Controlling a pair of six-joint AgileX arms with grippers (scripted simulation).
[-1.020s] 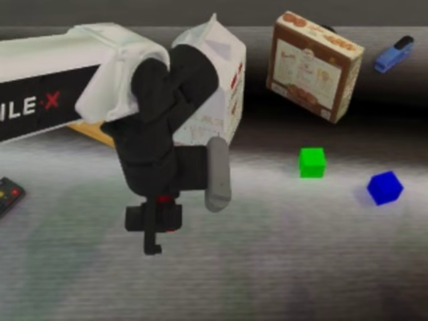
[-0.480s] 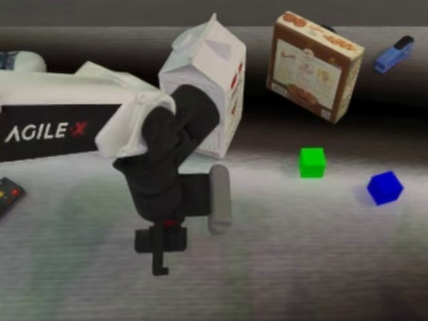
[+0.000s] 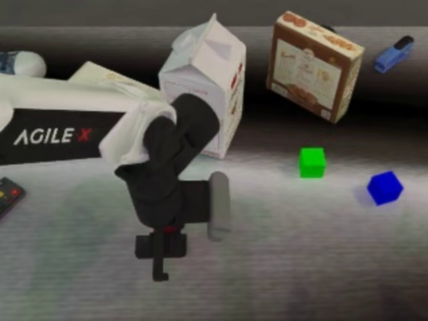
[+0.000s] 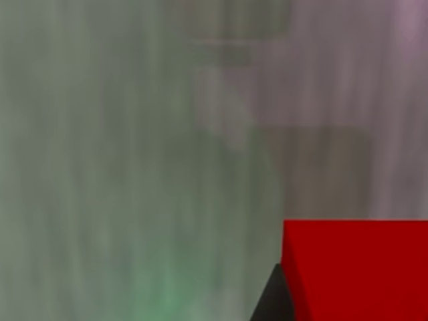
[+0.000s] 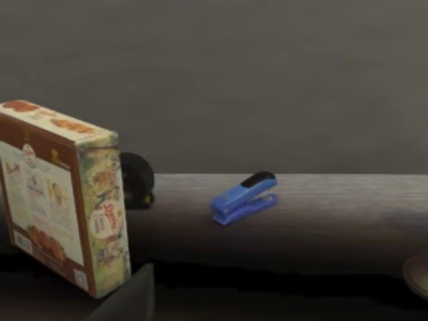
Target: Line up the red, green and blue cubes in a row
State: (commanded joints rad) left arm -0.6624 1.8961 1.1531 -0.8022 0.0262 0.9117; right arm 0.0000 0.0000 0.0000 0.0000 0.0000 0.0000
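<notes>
My left gripper (image 3: 160,259) hangs over the front middle-left of the table, shut on the red cube (image 4: 354,267). In the left wrist view one dark finger (image 4: 273,301) presses the cube's side. From above only a red sliver (image 3: 168,229) of the cube shows under the wrist. The green cube (image 3: 311,162) rests on the table right of centre. To its right and a little nearer the front lies the blue cube (image 3: 384,187). My right arm is out of the top view; only one finger (image 5: 130,297) of it shows in the right wrist view, parked far from the cubes.
A white milk carton (image 3: 204,83) stands behind my left arm. A brown cookie box (image 3: 313,65) stands at the back, with a blue stapler (image 3: 393,55) to its right. A black remote (image 3: 8,195) lies at the left edge.
My left arm has swung toward the table's front and slightly right, carrying the red cube with it. The green and blue cubes have not moved.
</notes>
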